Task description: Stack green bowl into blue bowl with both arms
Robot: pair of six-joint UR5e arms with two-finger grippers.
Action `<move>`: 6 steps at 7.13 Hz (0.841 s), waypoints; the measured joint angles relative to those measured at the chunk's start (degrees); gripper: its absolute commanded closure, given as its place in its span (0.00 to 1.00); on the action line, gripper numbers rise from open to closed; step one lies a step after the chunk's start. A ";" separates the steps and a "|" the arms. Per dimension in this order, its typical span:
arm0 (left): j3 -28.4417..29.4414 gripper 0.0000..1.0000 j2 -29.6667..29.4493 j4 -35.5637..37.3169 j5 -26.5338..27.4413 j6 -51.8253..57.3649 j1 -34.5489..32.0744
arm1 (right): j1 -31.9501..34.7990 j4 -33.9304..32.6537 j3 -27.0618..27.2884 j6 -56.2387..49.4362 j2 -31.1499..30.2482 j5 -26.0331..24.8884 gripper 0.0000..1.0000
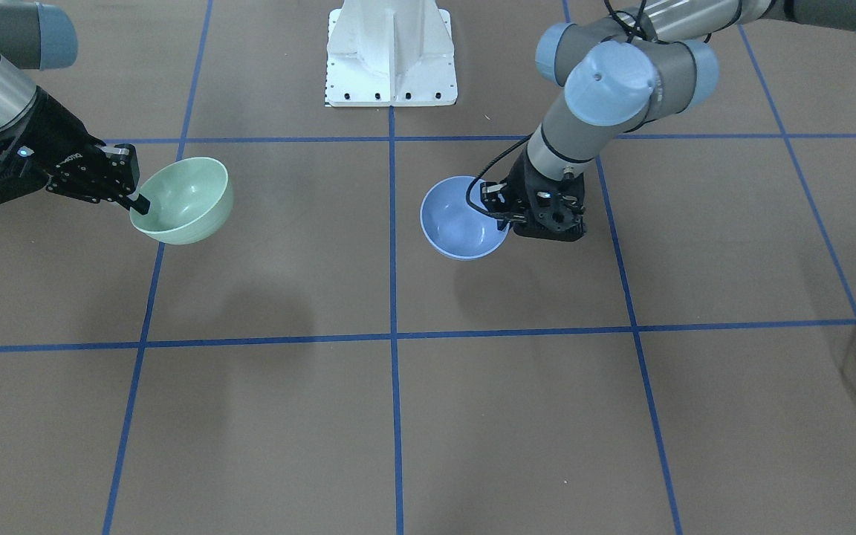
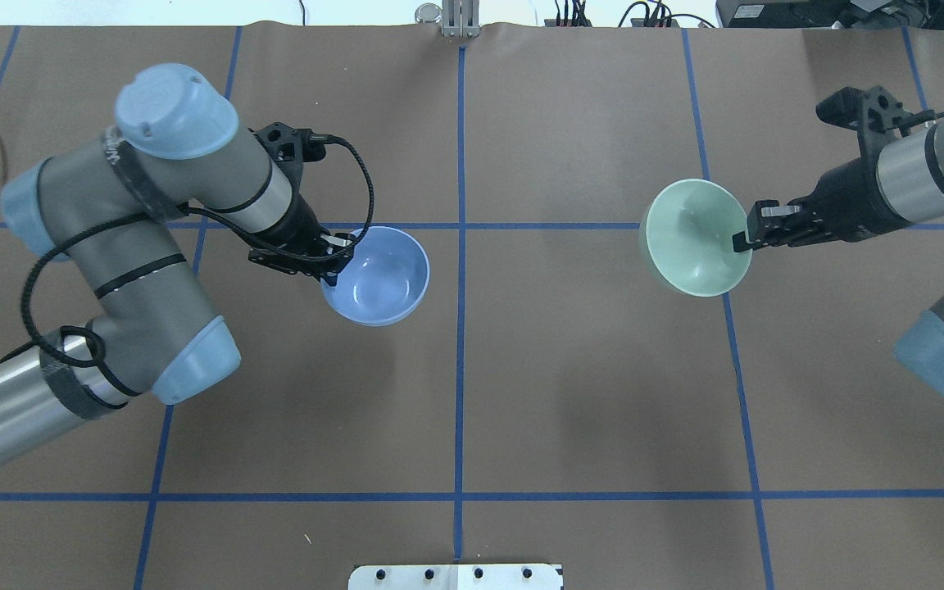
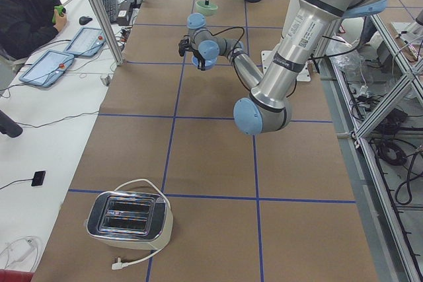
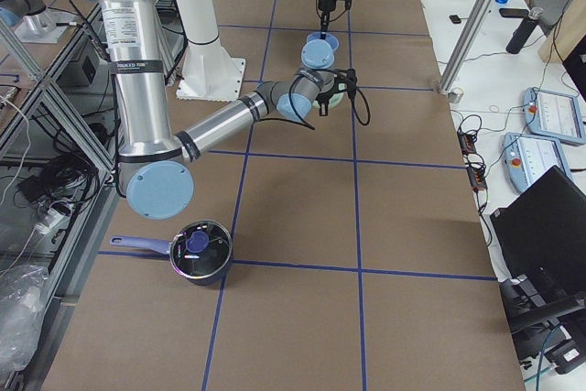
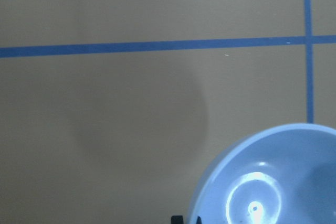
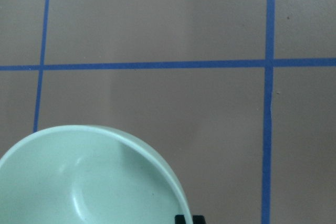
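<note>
The green bowl [image 2: 695, 238] hangs tilted in the air, held by its rim in my right gripper [image 2: 744, 240], which is shut on it. It also shows in the front view [image 1: 184, 200] and the right wrist view [image 6: 89, 177]. The blue bowl [image 2: 379, 276] is held by its rim in my left gripper [image 2: 339, 259], which is shut on it, raised above the table. It also shows in the front view [image 1: 460, 220] and the left wrist view [image 5: 273, 177]. The two bowls are well apart, one on each side of the centre tape line.
The white pedestal [image 1: 391, 56] stands at the robot's side of the table. A toaster [image 3: 129, 219] with a white cord sits at the table's left end. A dark pot [image 4: 200, 252] sits at the right end. Blue tape lines grid the brown table.
</note>
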 measured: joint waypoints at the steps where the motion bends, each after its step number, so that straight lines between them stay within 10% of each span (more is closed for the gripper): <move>1: 2.23 1.00 -2.32 -0.13 2.10 -2.04 2.31 | -0.43 -3.18 0.02 1.48 3.38 -1.51 1.00; 6: 11.05 1.00 -7.31 -5.75 7.22 -6.89 7.52 | -4.47 -17.86 0.77 2.88 13.93 -7.53 1.00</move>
